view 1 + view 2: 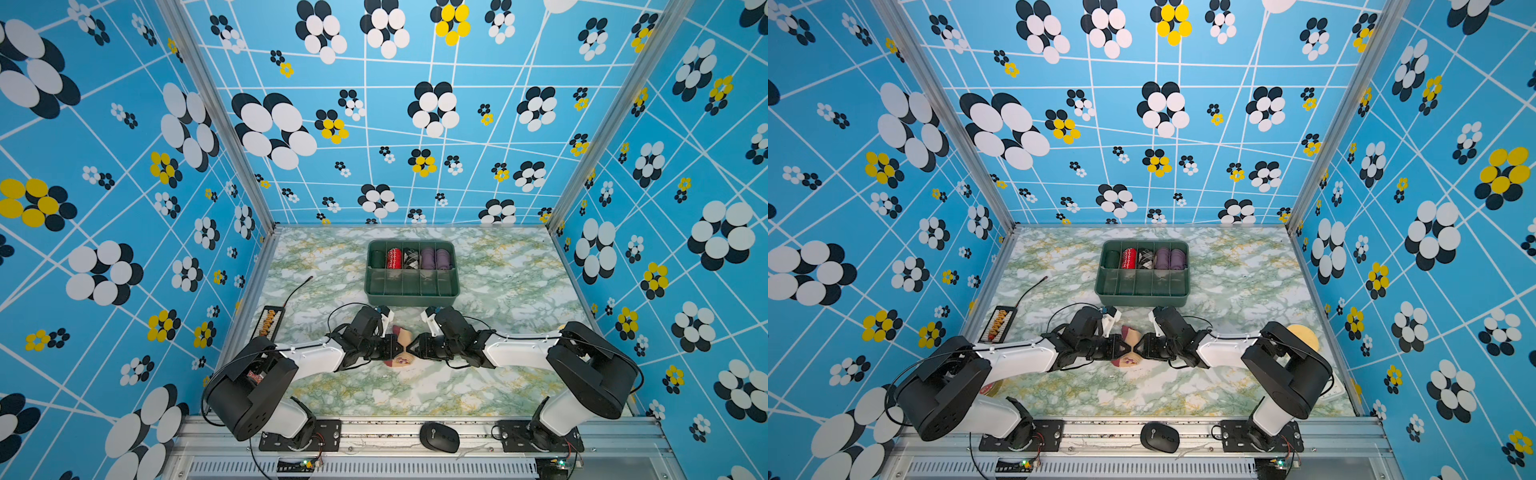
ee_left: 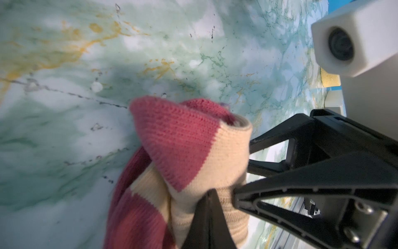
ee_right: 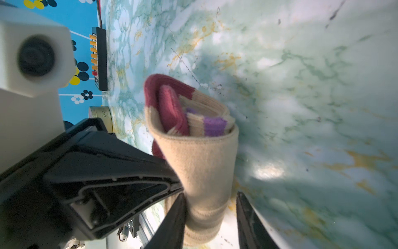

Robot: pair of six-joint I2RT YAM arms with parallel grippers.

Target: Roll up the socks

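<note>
The socks [image 1: 400,332] are a tan ribbed bundle with maroon ends, at mid-table between my two grippers. In the left wrist view the socks [image 2: 185,146] show a maroon toe folded over tan fabric. My left gripper [image 2: 210,207] is shut, pinching the tan fabric at its tip. In the right wrist view the socks [image 3: 202,159] form a tan tube with maroon and purple layers inside. My right gripper [image 3: 211,196] stands open around that tube, one finger touching it and the other apart. In both top views the left gripper [image 1: 400,348] and the right gripper [image 1: 412,347] meet tip to tip.
A green divided tray [image 1: 411,289] behind the grippers holds a red patterned roll, purple rolls and other rolls in its far row. A black strip with orange parts [image 1: 270,322] lies at the left edge. A computer mouse [image 1: 439,437] rests on the front rail. A yellow disc [image 1: 1304,334] sits behind the right arm.
</note>
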